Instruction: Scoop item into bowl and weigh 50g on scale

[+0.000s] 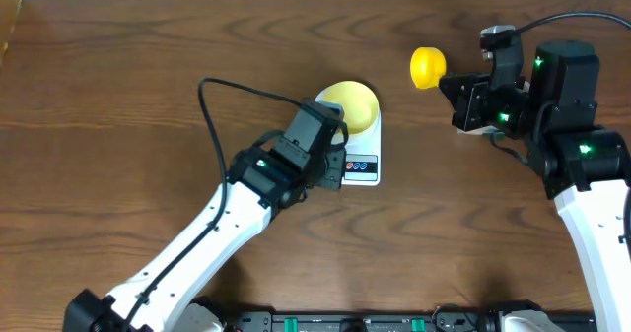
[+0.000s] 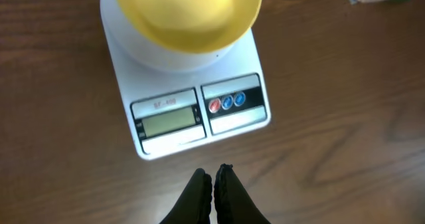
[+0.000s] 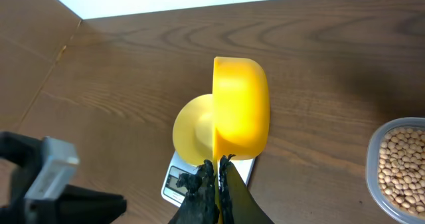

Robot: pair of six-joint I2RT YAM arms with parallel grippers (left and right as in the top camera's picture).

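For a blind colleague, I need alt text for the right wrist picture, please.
The right gripper, shut, holds a bright yellow scoop on its side above a wooden table. Behind it, a pale yellow bowl sits on a white scale; a clear container of beans is at the right edge.

Soft, even light is coming from above w/ faint shadows. Left wrist pic is looking a bit blurry; bowl is washing pale, top centre.
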